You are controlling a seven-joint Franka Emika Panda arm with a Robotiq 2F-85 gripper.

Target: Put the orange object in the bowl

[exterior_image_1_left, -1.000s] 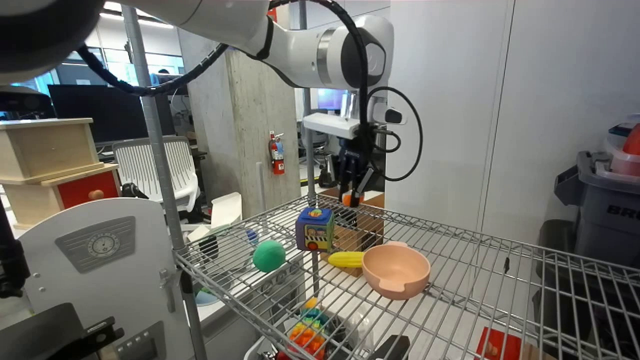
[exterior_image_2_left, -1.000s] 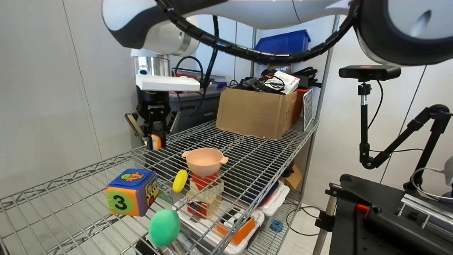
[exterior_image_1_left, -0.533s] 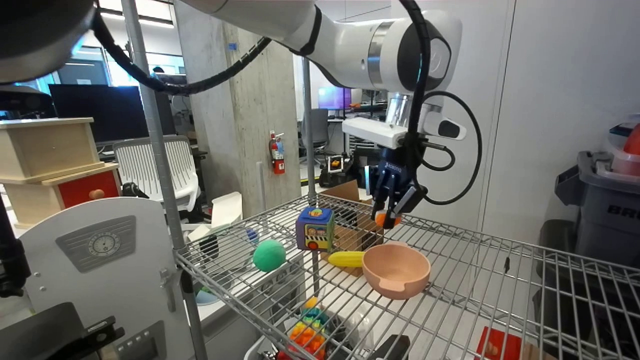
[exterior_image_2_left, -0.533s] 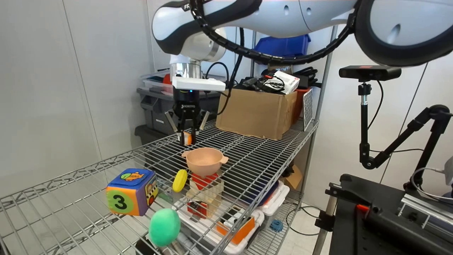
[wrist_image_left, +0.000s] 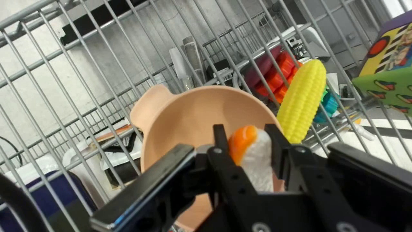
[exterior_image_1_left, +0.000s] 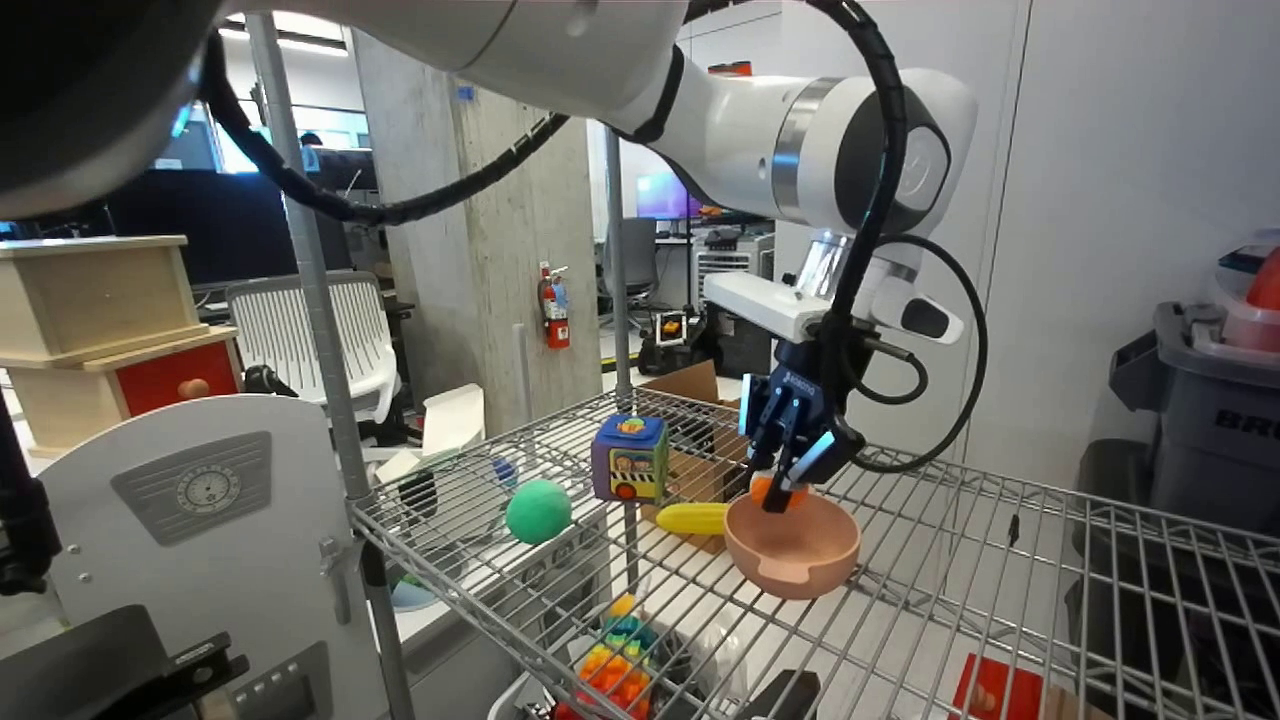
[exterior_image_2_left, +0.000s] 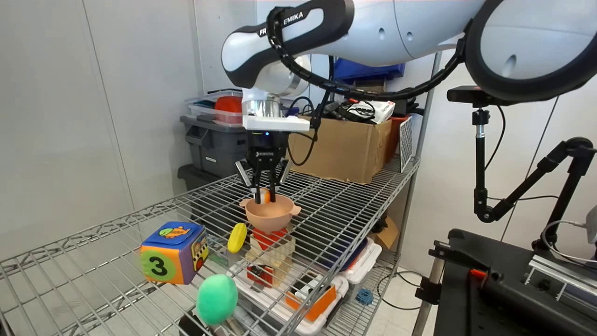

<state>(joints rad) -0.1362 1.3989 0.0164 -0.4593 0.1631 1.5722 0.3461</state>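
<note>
Orange and white, the object (wrist_image_left: 254, 154) is pinched between the two black fingers (wrist_image_left: 220, 137) of the gripper (exterior_image_2_left: 265, 198), right of centre in the wrist view, the bowl (wrist_image_left: 180, 129) spread out behind it. In both exterior views it overlaps the bowl's upper rim; we can't tell whether it hangs above that rim or a bit below, nor whether it touches. Bowl is salmon pink and upright on the wire shelf (exterior_image_2_left: 326, 210), handles at two sides. Yellow corn (wrist_image_left: 302, 100) lies just beside it, upper right in the wrist view; contact, we can't call. We mark the cube (exterior_image_1_left: 629, 460) mid-frame in an exterior view, near the corn, and the green ball (exterior_image_2_left: 217, 298) at the bottom, left of centre, in an exterior view, well apart from the bowl. Box (exterior_image_2_left: 336, 149), cardboard, stands on the shelf right of the gripper, upper middle of an exterior view. Arm (exterior_image_1_left: 560, 55), white, reaches in from the upper left of an exterior view.
</note>
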